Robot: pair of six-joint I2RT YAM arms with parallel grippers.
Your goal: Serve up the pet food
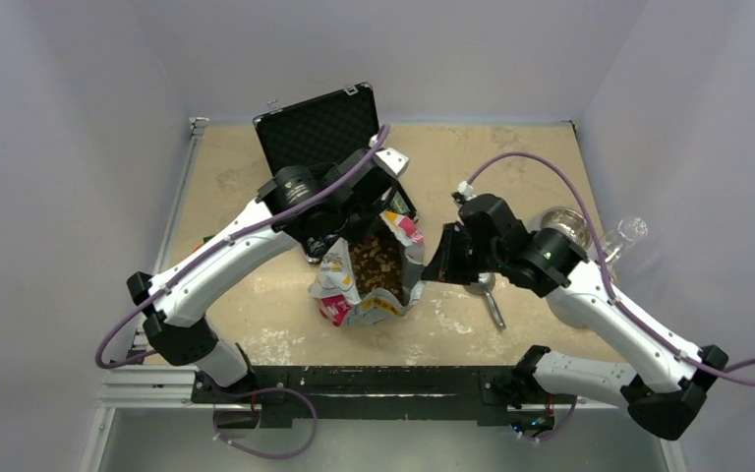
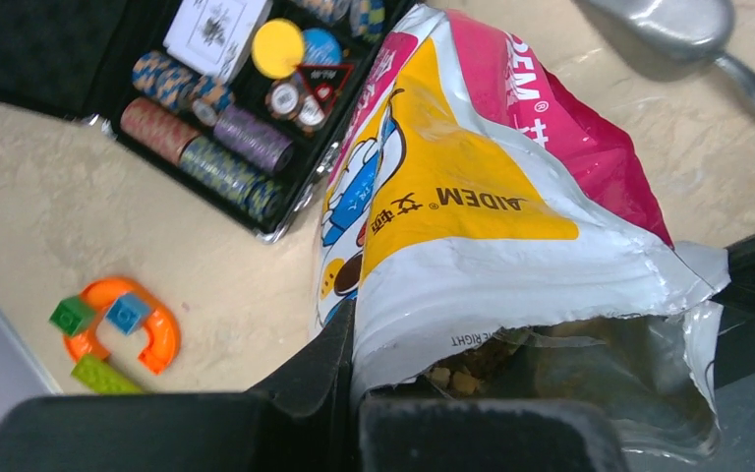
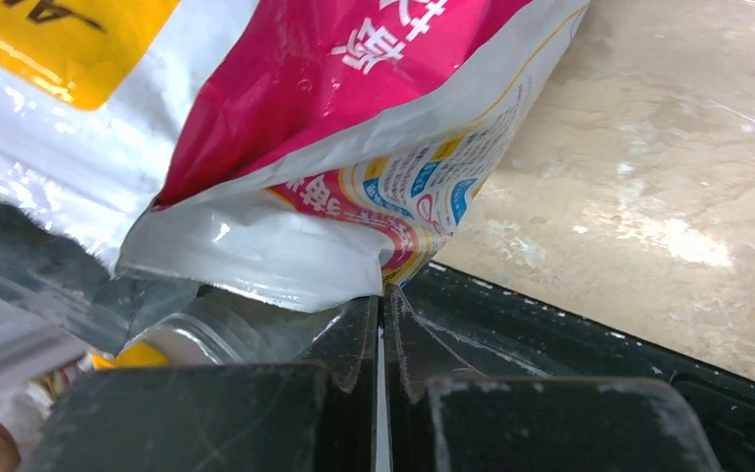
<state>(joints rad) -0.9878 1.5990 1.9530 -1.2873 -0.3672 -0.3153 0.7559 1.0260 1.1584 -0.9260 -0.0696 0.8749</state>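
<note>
The crinkly white, yellow and pink pet food bag stands open at the table's middle, with brown kibble showing in its mouth. My left gripper is shut on the bag's far-left rim. In the left wrist view the gripper pinches the white torn rim of the bag, with a few kibble pieces just inside. My right gripper is shut on the bag's right rim. In the right wrist view the gripper clamps the folded edge of the bag.
An open black case of poker chips lies behind the bag. A metal spoon lies right of the bag. A metal bowl and a glass stand at the far right. An orange toy with small bricks lies to the left.
</note>
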